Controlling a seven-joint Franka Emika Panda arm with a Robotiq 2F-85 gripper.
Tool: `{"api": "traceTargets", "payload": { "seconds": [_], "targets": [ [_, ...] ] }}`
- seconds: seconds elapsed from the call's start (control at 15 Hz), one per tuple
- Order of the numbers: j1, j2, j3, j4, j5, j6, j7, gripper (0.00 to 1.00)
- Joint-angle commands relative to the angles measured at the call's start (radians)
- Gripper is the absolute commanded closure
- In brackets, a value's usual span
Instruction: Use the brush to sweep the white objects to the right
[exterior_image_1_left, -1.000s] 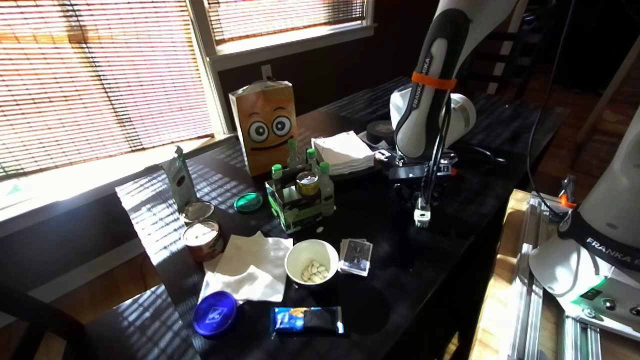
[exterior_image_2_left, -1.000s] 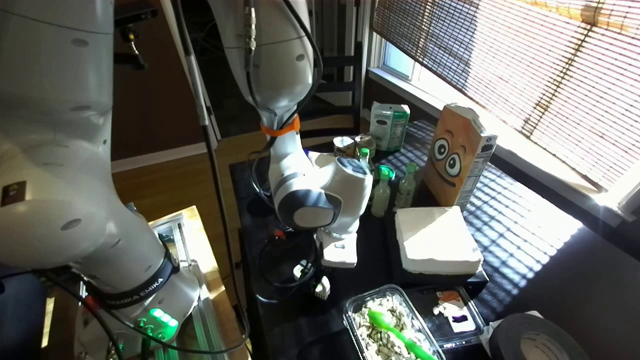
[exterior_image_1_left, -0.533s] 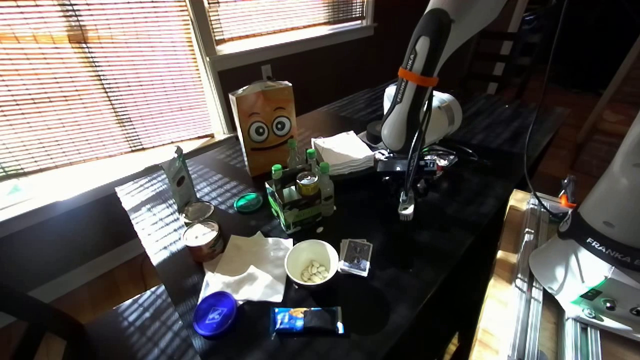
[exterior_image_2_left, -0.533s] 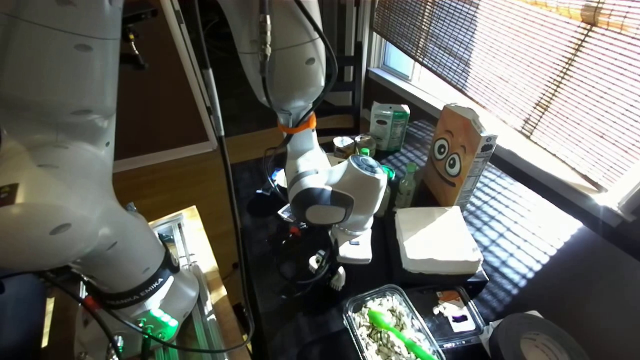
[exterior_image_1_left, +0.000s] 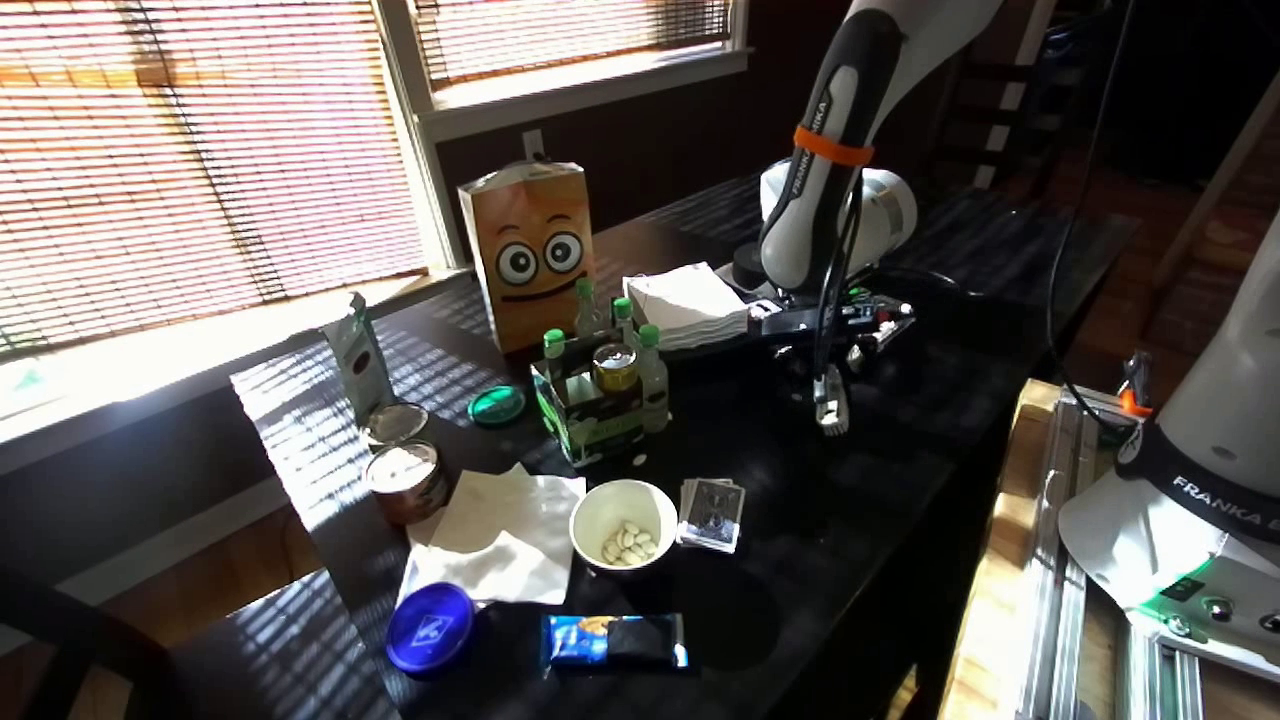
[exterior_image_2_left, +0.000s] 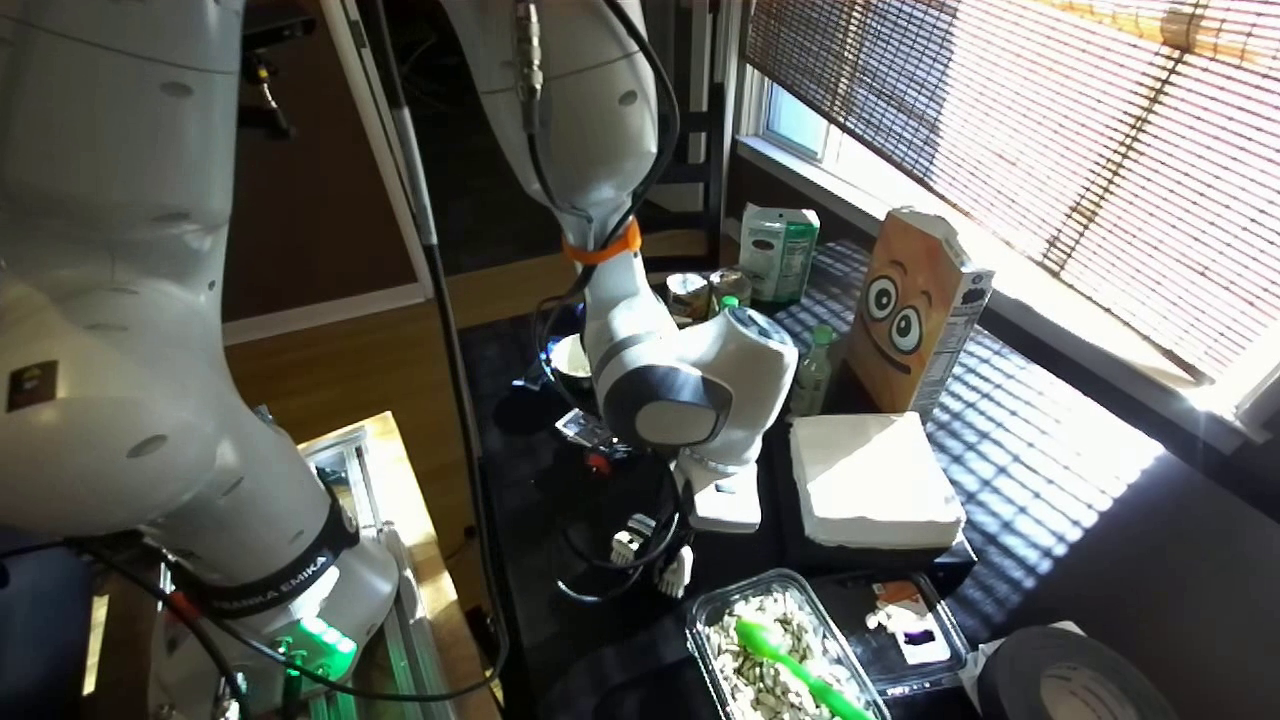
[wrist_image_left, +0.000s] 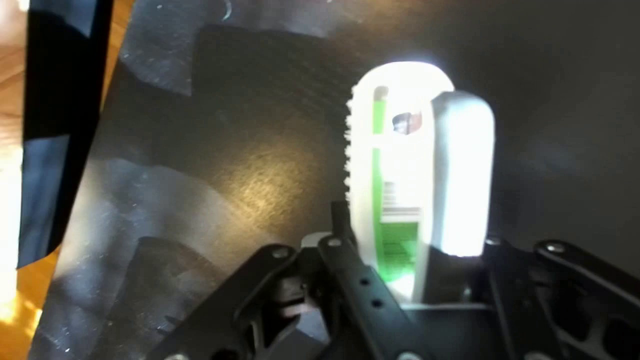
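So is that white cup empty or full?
Partly filled: in an exterior view, pale pieces lie in the bottom of the white cup, its sides bare above them.

Orange carton (exterior_image_1_left: 535, 260) w/ cartoon face, upright, upper L-ctr in an exterior view; green-capped bottles (exterior_image_1_left: 655, 385) cluster at a small carrier (exterior_image_1_left: 605, 435) nr mid-frame. Green lid (exterior_image_1_left: 497, 405) lies just L of the carrier. Pouch (exterior_image_1_left: 357, 360) stands mid-L; brown can (exterior_image_1_left: 408, 492) is lower in frame, nr it. Blue lid (exterior_image_1_left: 430, 628) is btm L, blue/black packet (exterior_image_1_left: 615, 640) btm ctr; dark-backed cards (exterior_image_1_left: 712, 515) lie stacked lower ctr, a bit R. Slatted blinds (exterior_image_1_left: 200, 150), sunlit, fill upper L. In an exterior view, a dark tape roll (exterior_image_2_left: 1078, 672) is in the lower R corner, a green spoon (exterior_image_2_left: 800, 670) slants at btm, R of ctr, & wood floor (exterior_image_2_left: 330, 370) shows mid-L.
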Motion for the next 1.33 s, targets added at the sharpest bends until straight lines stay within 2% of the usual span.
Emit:
{"api": "traceTargets", "payload": {
  "seconds": [0.0,0.07,0.2,0.4,0.6,0.73,0.93,1.0,1.13,1.27],
  "targets": [
    [0.108,-0.152,-0.107,-0.098,-0.166,-0.007,0.049,0.84],
    [0.119,-0.18,-0.118,-0.109,-0.209,0.014,0.049,0.84],
    [0.094,-0.23,-0.078,-0.117,-0.233,0.065,-0.004,0.84],
    [0.016,-0.249,0.065,-0.086,-0.12,0.107,-0.156,0.84],
    [-0.07,-0.204,0.233,-0.036,0.075,0.141,-0.383,0.84],
    [-0.194,-0.159,0.392,0.006,0.171,0.151,-0.53,0.84],
    [-0.423,-0.073,0.631,0.094,0.313,0.136,-0.739,0.84],
    [-0.235,-0.151,0.464,0.025,0.276,0.136,-0.64,0.59],
    [-0.321,-0.11,0.541,0.066,0.331,0.133,-0.729,0.59],
    [-0.346,-0.087,0.553,0.085,0.338,0.133,-0.753,0.59]
  ]
}}
